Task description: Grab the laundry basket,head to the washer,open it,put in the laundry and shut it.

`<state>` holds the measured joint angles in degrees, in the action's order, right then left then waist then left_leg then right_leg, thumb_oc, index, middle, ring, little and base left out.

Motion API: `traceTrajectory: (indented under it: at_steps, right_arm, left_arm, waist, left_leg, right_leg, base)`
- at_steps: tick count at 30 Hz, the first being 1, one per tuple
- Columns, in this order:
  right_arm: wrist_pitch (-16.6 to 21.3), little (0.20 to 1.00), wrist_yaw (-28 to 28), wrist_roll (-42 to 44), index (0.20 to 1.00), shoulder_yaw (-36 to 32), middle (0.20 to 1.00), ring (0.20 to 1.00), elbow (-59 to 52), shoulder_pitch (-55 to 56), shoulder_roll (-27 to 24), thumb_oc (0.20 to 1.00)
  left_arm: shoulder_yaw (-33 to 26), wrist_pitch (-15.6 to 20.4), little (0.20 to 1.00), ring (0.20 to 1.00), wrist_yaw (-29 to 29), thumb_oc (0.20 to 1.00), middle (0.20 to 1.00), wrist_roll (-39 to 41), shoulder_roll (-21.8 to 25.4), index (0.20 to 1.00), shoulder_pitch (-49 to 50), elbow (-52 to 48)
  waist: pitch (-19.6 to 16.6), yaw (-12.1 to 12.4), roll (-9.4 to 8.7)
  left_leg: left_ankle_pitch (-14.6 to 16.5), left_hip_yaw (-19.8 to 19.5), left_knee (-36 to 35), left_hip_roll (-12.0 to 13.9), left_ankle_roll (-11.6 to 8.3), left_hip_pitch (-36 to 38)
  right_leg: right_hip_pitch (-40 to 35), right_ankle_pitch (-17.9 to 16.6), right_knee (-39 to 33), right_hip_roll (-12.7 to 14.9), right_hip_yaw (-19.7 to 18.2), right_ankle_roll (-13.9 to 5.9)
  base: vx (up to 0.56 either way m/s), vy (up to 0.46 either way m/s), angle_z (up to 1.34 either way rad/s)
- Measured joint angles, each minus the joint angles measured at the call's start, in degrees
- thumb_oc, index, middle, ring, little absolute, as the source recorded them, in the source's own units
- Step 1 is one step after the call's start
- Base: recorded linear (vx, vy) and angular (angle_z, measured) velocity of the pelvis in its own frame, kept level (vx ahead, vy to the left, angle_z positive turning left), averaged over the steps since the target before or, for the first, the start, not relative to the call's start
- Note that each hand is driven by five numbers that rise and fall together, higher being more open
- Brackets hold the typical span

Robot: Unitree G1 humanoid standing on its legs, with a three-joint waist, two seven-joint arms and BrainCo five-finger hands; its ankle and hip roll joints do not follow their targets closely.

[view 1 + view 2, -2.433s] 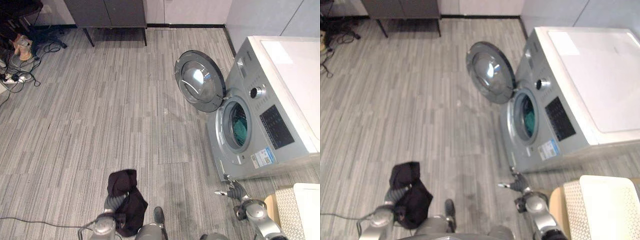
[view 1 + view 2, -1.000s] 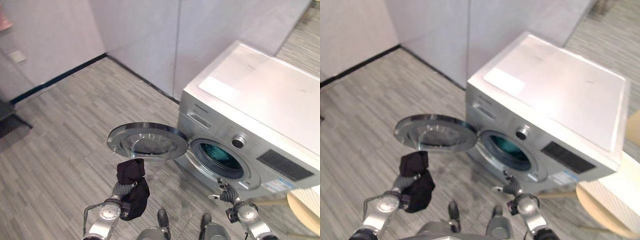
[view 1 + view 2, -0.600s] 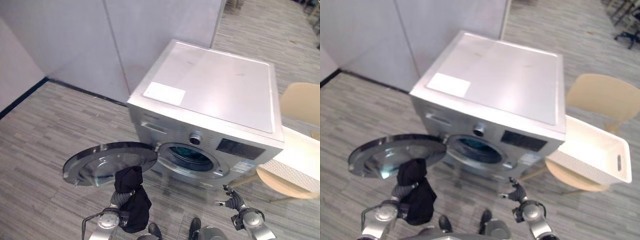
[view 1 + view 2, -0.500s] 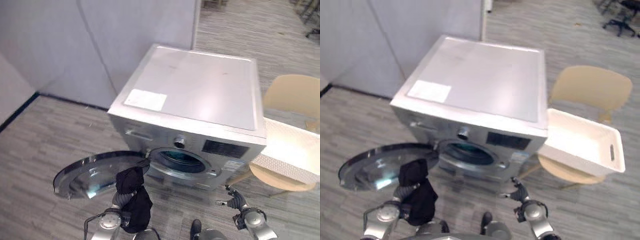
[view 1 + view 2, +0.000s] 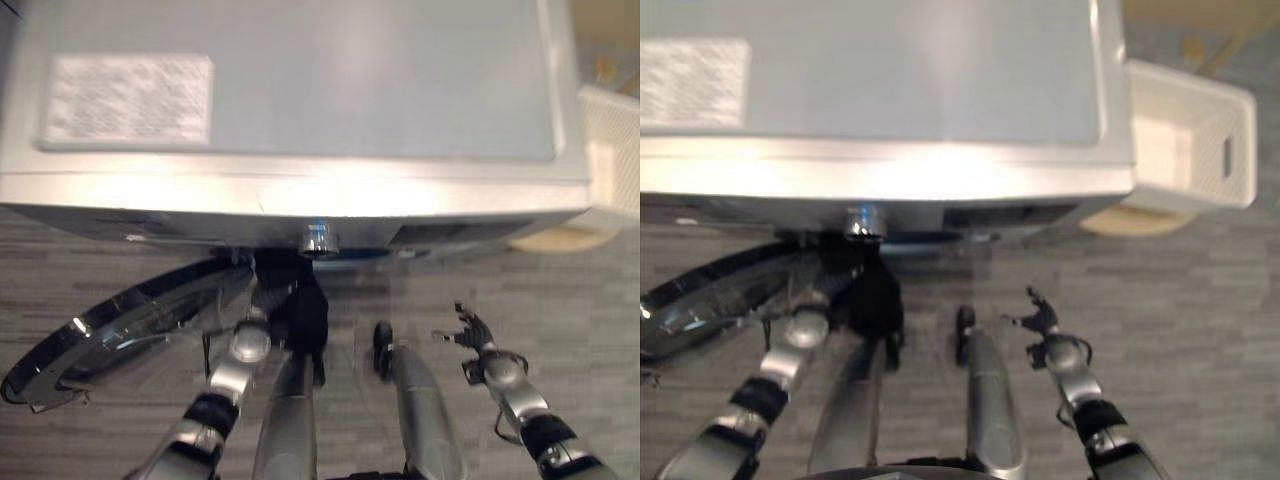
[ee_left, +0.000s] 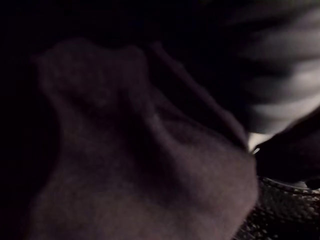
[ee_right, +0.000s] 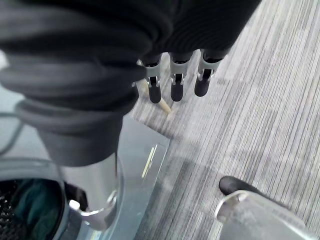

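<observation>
Since half a second ago the camera has swung to look straight down over the silver front-loading washing machine point(image 5: 300, 110), and the left robot hand point(image 5: 262, 312) has carried the dark crumpled garment point(image 5: 306, 318) up to the machine's front, just under its round chrome knob point(image 5: 318, 238).

From the left eye, the round glass-and-chrome door point(image 5: 120, 325) hangs open to the left of the garment. The right robot hand point(image 5: 468, 330) hovers over the grey striped floor point(image 5: 590, 320) with fingers loosely spread, gripping nothing.

From the right eye, the white perforated plastic laundry basket point(image 5: 1185, 140) sits on a beige round seat point(image 5: 1130, 222) at the washer's right side, well apart from both hands.

The left wrist camera sees the dark cloth close up; whether the fingers are curled round it cannot be told.

The right wrist camera shows straight dark-tipped fingers point(image 7: 172, 87) above the floor, and teal laundry point(image 7: 35, 205) inside the drum.
</observation>
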<state>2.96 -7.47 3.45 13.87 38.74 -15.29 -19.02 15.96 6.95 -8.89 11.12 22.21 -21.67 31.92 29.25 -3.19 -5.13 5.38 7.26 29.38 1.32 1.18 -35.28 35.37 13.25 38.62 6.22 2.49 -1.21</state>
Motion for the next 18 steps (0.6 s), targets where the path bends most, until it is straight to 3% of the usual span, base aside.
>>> traceTrajectory:
  at_steps: [3,7,11,12,16,17,18]
  right_arm:
    - [1.31,1.0,-1.4,2.46,1.0,-0.07,1.0,1.0,-4.69,-1.11,0.13,1.0]
    - [3.28,1.0,-2.86,4.62,1.0,-0.21,1.0,1.0,-8.1,-4.76,-0.02,1.0]
    - [5.99,1.0,-3.9,6.18,1.0,0.14,1.0,1.0,-11.3,-5.75,-0.43,1.0]
    - [6.57,1.0,-4.45,6.79,1.0,0.0,1.0,1.0,-10.97,-6.0,-1.21,1.0]
    - [7.87,1.0,-4.55,8.21,1.0,2.5,1.0,1.0,-9.47,-5.74,-3.62,1.0]
    - [8.57,1.0,-4.41,8.46,1.0,2.4,1.0,1.0,-9.48,-5.64,-5.12,1.0]
    - [8.63,1.0,-4.37,8.58,1.0,2.2,1.0,1.0,-9.42,-5.66,-5.71,1.0]
  left_arm:
    - [-0.41,0.41,0.2,0.2,-2.77,0.2,0.2,0.06,1.74,0.2,-5.94,-2.18]
    - [2.89,0.44,0.2,0.2,-6.22,0.2,0.2,-0.03,6.11,0.2,-18.37,0.25]
    - [7.92,0.05,0.2,0.2,-8.58,0.2,0.2,-0.02,14.63,0.2,-36.44,10.98]
    - [7.82,0.14,0.2,0.2,-11.69,0.2,0.2,0.05,17.63,0.2,-43.85,12.3]
    - [13.56,0.45,0.2,0.2,-16.71,0.2,0.2,-0.76,23.67,0.2,-56.33,15.37]
    - [15.51,2.58,0.26,0.26,-20.05,0.26,0.26,-1.34,24.72,0.26,-58.45,15.28]
    - [16.27,2.47,0.865,0.865,-20.72,0.865,0.865,-1.85,24.65,0.865,-59.0,15.48]
  waist:
    - [1.62,-1.38,0.03]
    - [2.57,-3.29,0.05]
    - [2.73,-5.89,0.3]
    - [3.24,-6.52,1.2]
    - [3.48,-7.1,1.89]
    - [3.5,-6.9,2.0]
    - [3.5,-6.81,2.0]
  left_leg:
    - [3.41,0.53,10.24,0.64,0.68,-9.56]
    - [8.77,1.52,25.16,3.69,1.01,-22.56]
    - [9.71,1.4,32.37,5.87,1.05,-31.32]
    - [9.77,1.16,33.95,6.23,1.03,-34.56]
    - [9.53,0.08,37.04,8.13,0.67,-38.09]
    - [9.47,-0.67,37.26,8.11,0.55,-39.82]
    - [9.36,-1.05,37.06,8.09,0.41,-40.38]
  right_leg:
    - [9.76,2.59,9.68,0.06,-1.93,0.17]
    - [23.12,6.62,23.25,-1.27,-3.97,0.97]
    - [32.46,7.26,30.31,-2.72,-4.62,1.37]
    - [35.8,7.33,32.28,-3.04,-4.57,1.51]
    - [39.21,7.3,34.91,-4.06,-3.38,2.25]
    - [40.79,7.42,35.16,-4.31,-2.75,2.96]
    - [41.39,7.31,35.18,-4.31,-2.47,3.3]
  base:
    - [-0.16,0.003,-0.11]
    - [-0.09,0.005,-0.22]
    - [-0.04,-0.028,-0.16]
    - [-0.04,-0.08,-0.12]
    - [-0.03,-0.062,-0.09]
    - [-0.01,-0.045,0.02]
    - [-0.02,-0.05,0.09]
